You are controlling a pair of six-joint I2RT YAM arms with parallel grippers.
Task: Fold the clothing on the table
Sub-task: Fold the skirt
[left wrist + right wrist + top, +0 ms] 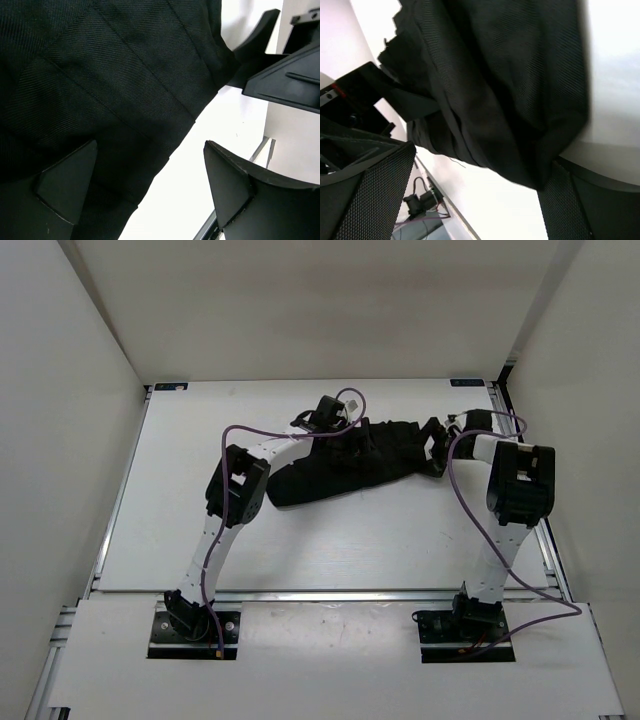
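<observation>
As I look down from above, the left gripper (322, 421) hangs at the far edge of the clothing (340, 465), which lies bunched in a long rumpled black band across the far half of the table (200, 540), running from nearer on the left to farther on the right. Through that wrist's camera I see the fingers spread wide and released, closed on nothing. Pleated black fabric lies under the left-hand finger and fills about half of the gap. Its edge runs slantwise between the two fingers, and the right-hand finger stands over bare white tabletop. Beyond that finger, at the fabric's corner, the other arm's black fingers show. Moving right, the right gripper (437, 450) sits at the right end of the band. In its own camera the fingers also stand wide apart and unclenched. The dark cloth bulges in a heavy fold ahead of them and between them, its lower edge coming down against the right-hand finger, with white table showing in the rest of the gap.
</observation>
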